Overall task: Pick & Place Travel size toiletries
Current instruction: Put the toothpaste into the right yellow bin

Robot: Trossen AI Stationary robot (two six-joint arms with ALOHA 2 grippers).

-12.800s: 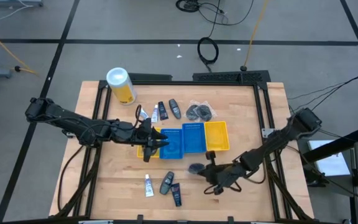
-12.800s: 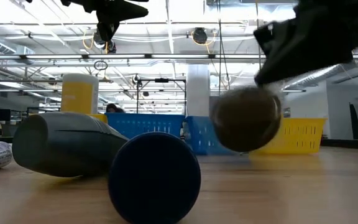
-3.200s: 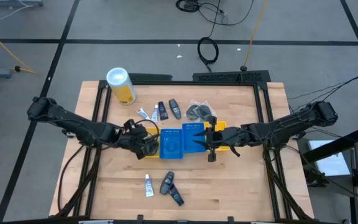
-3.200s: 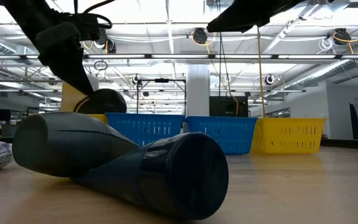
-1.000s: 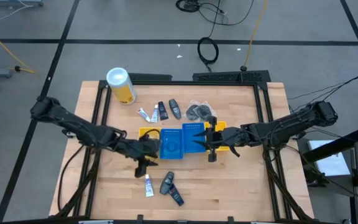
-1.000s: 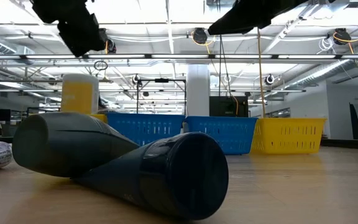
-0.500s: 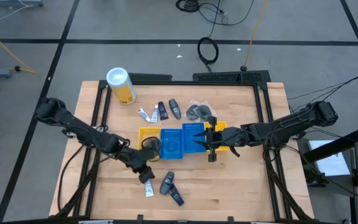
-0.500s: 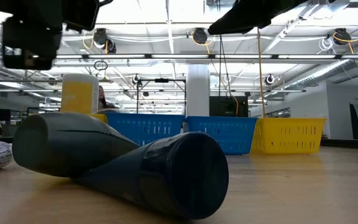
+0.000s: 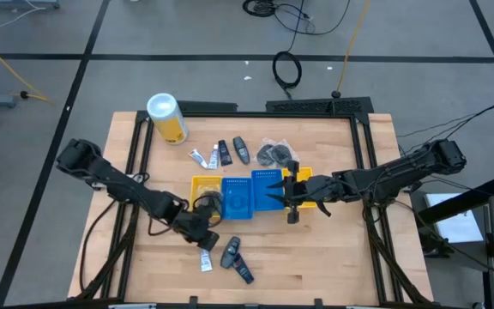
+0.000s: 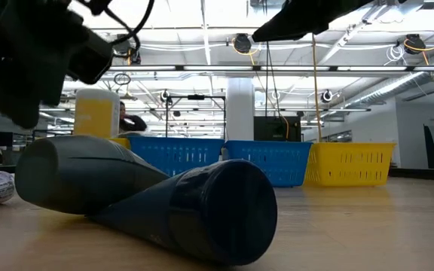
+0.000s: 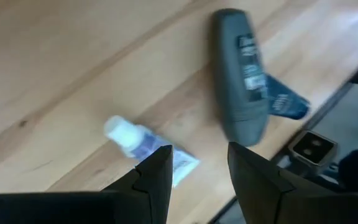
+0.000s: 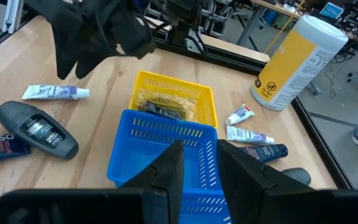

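I see my left end effector (image 9: 202, 243) low in the centre of the high view, just above the white tube (image 9: 204, 262) on the counter (image 9: 333, 266). In the left wrist view its fingers (image 11: 157, 171) stand a little apart with nothing between them, and the tube (image 11: 148, 146) lies just past the tips. Right of the tube in the high view lie a grey oval piece (image 9: 229, 252) and a navy bottle (image 9: 243, 273), touching each other.

My right end effector (image 9: 292, 213) hangs at the centre of the high view, over the seam between the blue bin (image 9: 266, 190) and the yellow bin (image 9: 301, 187). Its fingers (image 12: 169, 165) are slightly parted and empty.

Another yellow bin (image 12: 173, 99) to the left holds a clear packet (image 12: 166, 107). More tubes and bottles (image 9: 221, 154) sit above the bins, beside the packets (image 9: 274, 154).
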